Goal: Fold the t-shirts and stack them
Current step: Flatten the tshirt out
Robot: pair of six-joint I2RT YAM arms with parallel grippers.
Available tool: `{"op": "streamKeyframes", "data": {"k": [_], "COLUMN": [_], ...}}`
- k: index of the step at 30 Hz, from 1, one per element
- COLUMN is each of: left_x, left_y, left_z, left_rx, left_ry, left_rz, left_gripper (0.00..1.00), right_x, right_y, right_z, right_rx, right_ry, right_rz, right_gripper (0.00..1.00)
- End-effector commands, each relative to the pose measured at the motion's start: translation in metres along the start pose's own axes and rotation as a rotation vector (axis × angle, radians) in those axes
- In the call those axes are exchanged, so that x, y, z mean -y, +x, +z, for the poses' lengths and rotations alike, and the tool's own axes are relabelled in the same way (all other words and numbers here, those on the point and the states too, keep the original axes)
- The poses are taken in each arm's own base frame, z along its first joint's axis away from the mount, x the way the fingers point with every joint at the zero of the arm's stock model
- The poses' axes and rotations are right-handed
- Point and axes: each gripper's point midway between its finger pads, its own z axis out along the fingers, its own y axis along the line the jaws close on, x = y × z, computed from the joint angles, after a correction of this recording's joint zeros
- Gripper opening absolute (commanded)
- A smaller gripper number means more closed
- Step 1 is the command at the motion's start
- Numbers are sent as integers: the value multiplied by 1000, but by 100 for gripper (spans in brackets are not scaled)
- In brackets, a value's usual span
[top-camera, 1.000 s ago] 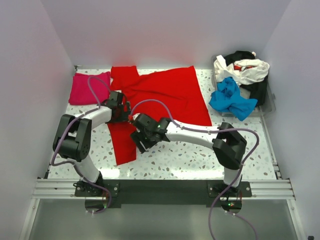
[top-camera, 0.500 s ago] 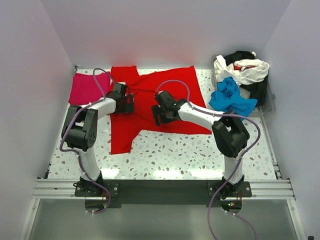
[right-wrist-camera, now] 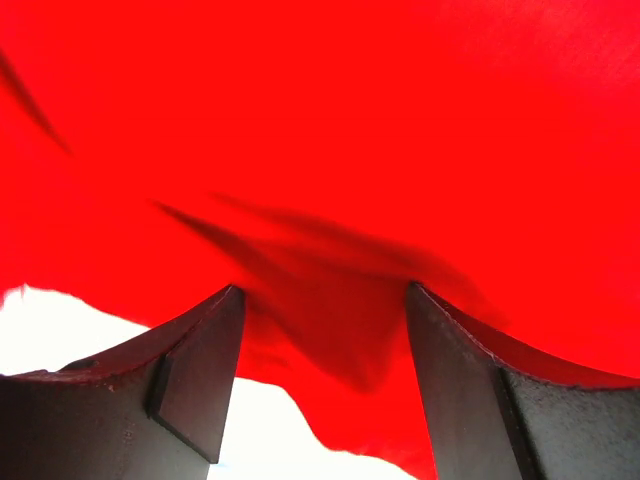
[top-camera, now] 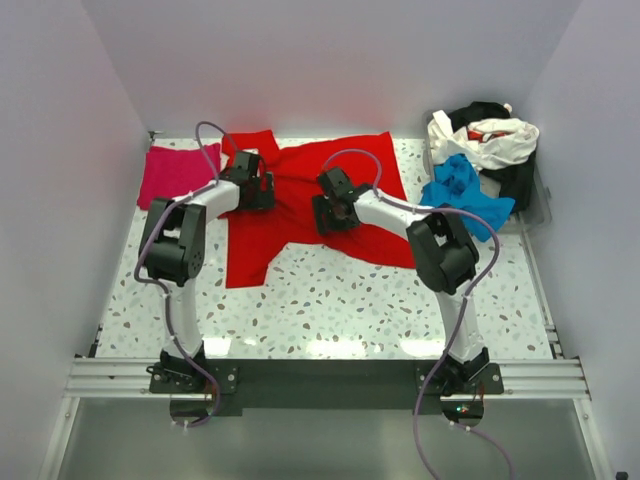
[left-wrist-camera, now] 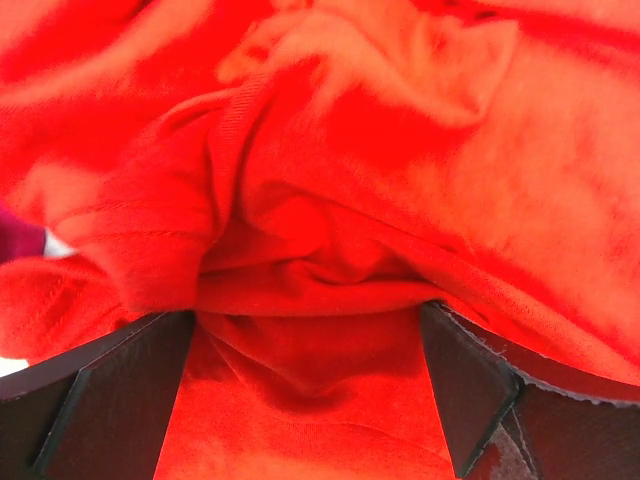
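The large red t-shirt [top-camera: 300, 215] lies rumpled across the far middle of the table, with one part trailing toward the front left. My left gripper [top-camera: 262, 190] sits over its left part. In the left wrist view the jaws stand wide apart [left-wrist-camera: 305, 340] with bunched red cloth [left-wrist-camera: 400, 150] between them. My right gripper [top-camera: 325, 212] is over the shirt's middle, jaws also apart [right-wrist-camera: 322, 330] with a red fold [right-wrist-camera: 350, 120] hanging between them. The magenta-pink shirt [top-camera: 168, 175] lies folded at the far left. The blue shirt [top-camera: 462, 195], a white one [top-camera: 490, 140] and a black one [top-camera: 515, 180] are heaped at the far right.
The heap at the far right sits in a clear bin [top-camera: 540, 205] against the right wall. White walls close in the table on the left, back and right. Speckled tabletop [top-camera: 350, 300] shows in front of the red shirt.
Both grippers moved from the table's middle toward the far edge, carrying the red shirt's near edge with them. The shirt now lies bunched farther back.
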Motion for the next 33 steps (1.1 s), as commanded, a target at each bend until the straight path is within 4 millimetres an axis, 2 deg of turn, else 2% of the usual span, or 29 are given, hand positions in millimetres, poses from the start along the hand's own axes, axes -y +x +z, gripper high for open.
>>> {"op": "streamKeyframes", "data": {"k": [1, 3, 5, 6, 9, 12, 13, 14, 15, 16, 17, 19, 23, 27, 28, 33], "left_x": [-8, -6, 0, 2, 7, 6, 5, 6, 5, 2, -2, -9, -23, -32, -36, -44], "left_y": [22, 5, -11, -15, -36, -52, -54, -55, -56, -51, -49, -32, 2, 37, 48, 76], "left_z": [17, 19, 19, 17, 2, -31, -52, -63, -74, -92, -101, -120, -140, -149, -150, -152], "left_rx": [-96, -66, -40, -35, 14, 84, 113, 126, 140, 157, 166, 165, 143, 104, 94, 59], "left_ry": [-29, -25, -6, 1, 30, 52, 66, 82, 92, 100, 100, 101, 84, 70, 63, 46], "left_rz": [61, 71, 77, 83, 78, 36, 20, 9, -16, -31, -47, -90, -150, -185, -187, -214], "left_gripper": [100, 100, 100, 100, 100, 100, 100, 100, 100, 100, 100, 100, 100, 100, 100, 100], "right_x": [18, 21, 23, 19, 11, 3, 0, -9, -14, -23, -31, -61, -118, -146, -149, -168], "right_y": [-8, -24, -29, -42, -60, -75, -77, -83, -78, -77, -75, -64, -35, -18, -12, -2], "right_z": [21, 22, 28, 24, 15, -7, -13, -30, -34, -42, -49, -67, -88, -86, -79, -76], "right_rx": [-29, -15, -21, -1, 33, 82, 89, 118, 113, 117, 121, 129, 100, 62, 40, 12], "right_ry": [32, 32, 35, 19, -12, -40, -48, -66, -74, -93, -108, -154, -271, -351, -354, -396], "right_rz": [48, 41, 28, 9, -20, -43, -49, -63, -74, -86, -94, -138, -144, -124, -128, -149], "right_gripper": [69, 69, 69, 70, 72, 76, 78, 79, 79, 80, 80, 80, 77, 71, 69, 66]}}
